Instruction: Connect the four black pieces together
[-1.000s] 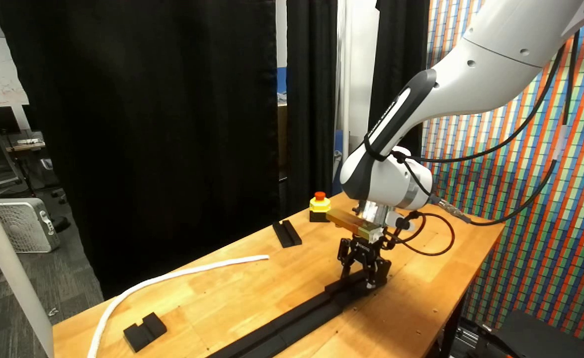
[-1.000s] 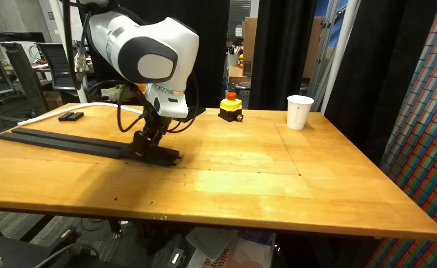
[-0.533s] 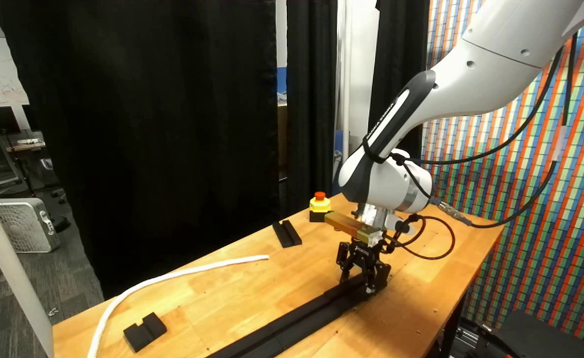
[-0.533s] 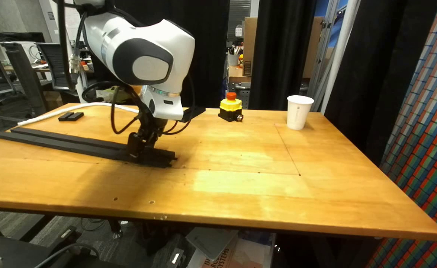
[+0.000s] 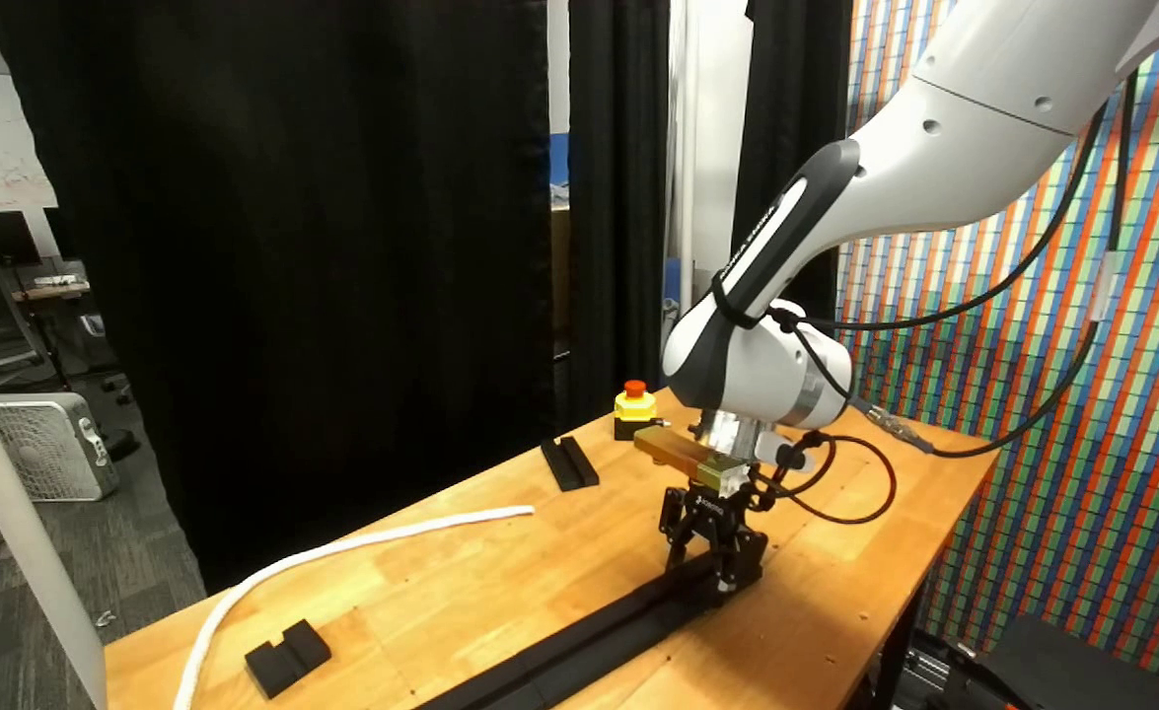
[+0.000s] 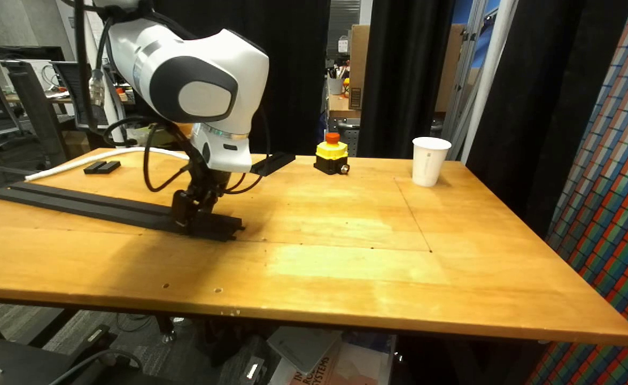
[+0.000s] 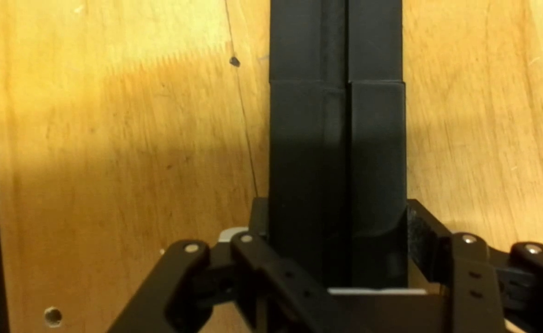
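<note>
from where i stand the gripper (image 7: 337, 217) is closed around the end bar (image 7: 299, 125) of the black rail (image 6: 84, 210), its pads (image 7: 424, 238) against the two long sides, as the wrist view shows. the bar seems to lie flat on the table (image 6: 346, 278), right under the one arm (image 6: 201, 96), and its long axis runs straight out from between the pads, square to the way they squeeze. everything turns on that line: the next bar (image 7: 296, 41) lies dead ahead along it, up the wrist view, touching end to end at a thin seam (image 7: 299, 82), the grooves (image 7: 333, 115) nearly in one line. there is a slight step at the seam's right edge (i can't say whether it is sideways or in height). at the free end, on the other side of the gripper, small tabs (image 6: 242, 228) poke out in an exterior view. my guess is that the step in hand is seating this joint, and that the next move calls for a push along the axis toward the rest of the rail; a crooked push could skew the row or open another seam. i can't count all four bars from here. a stubby block (image 5: 288, 659) sits near the rail without touching, beside a white cord (image 5: 362, 540), and a yellow-and-red button (image 6: 332, 155) stands well apart.
</note>
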Controlling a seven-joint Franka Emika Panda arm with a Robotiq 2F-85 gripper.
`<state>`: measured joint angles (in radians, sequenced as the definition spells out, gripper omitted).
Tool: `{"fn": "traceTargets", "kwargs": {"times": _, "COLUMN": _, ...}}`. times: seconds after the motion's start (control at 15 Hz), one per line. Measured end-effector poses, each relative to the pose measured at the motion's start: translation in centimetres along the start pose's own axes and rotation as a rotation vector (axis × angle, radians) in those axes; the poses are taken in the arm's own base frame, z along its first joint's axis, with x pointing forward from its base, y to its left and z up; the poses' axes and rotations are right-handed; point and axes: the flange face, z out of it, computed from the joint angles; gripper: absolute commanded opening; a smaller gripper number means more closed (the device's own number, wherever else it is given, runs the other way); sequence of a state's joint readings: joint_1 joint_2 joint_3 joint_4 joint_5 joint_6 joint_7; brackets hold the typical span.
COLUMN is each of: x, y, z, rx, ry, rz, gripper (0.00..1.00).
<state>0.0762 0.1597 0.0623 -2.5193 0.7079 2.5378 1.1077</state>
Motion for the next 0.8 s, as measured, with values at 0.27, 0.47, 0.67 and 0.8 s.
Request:
{"fn": "traceTargets", "kwargs": {"times": 0.27, "x": -0.8, "y": 0.1, "z": 0.4, "rx": 0.005, "ry": -0.017, "rz": 0.043, "gripper": 0.49}}
{"fn": "traceTargets", "kwargs": {"times": 0.47, "x": -1.2, "y": 0.2, "z": 0.6, "rx": 0.017, "ry": -0.028, "rz": 0.074, "gripper": 0.49}}
{"fn": "traceTargets", "kwargs": {"times": 0.67, "x": -1.2, "y": 0.2, "z": 0.7, "rx": 0.029, "ry": -0.038, "rz": 0.098, "gripper": 0.49}}
{"fn": "traceTargets", "kwargs": {"times": 0.8, "x": -1.2, "y": 0.3, "z": 0.7, "rx": 0.034, "ry": -0.041, "rz": 0.107, "gripper": 0.49}}
